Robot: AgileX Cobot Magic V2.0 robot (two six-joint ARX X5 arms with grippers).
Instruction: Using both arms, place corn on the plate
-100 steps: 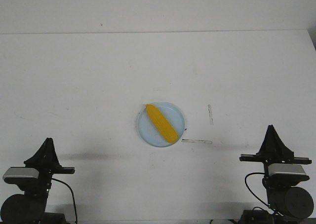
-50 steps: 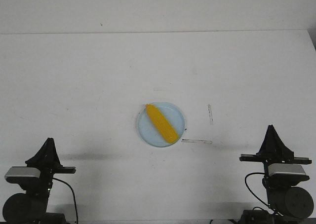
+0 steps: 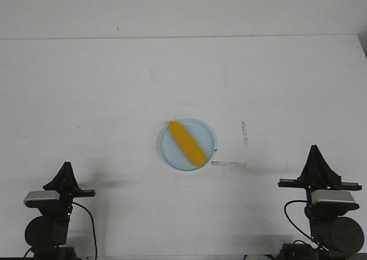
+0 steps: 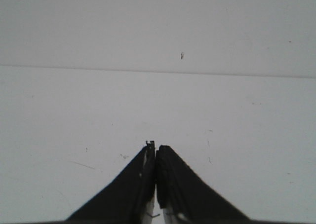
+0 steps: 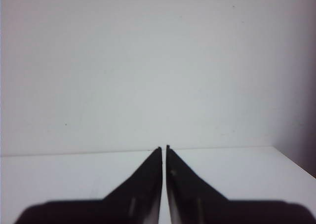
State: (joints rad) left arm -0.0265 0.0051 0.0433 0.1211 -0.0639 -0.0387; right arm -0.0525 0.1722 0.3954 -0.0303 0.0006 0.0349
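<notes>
The yellow corn (image 3: pixel 187 142) lies slantwise on the pale blue plate (image 3: pixel 172 155) at the middle of the white table. My left gripper (image 3: pixel 67 166) sits low at the near left corner, far from the plate, fingers shut and holding nothing (image 4: pixel 155 147). My right gripper (image 3: pixel 314 149) rests at the near right corner, also shut and holding nothing (image 5: pixel 164 147). Neither wrist view shows the corn or the plate, only bare table and wall.
Two thin strips of tape (image 3: pixel 229 164) (image 3: pixel 244 132) lie on the table just right of the plate. The table's far edge meets a white wall (image 3: pixel 183 11).
The left arm has come down and shifted slightly to the right. The right arm, corn and plate have not moved.
</notes>
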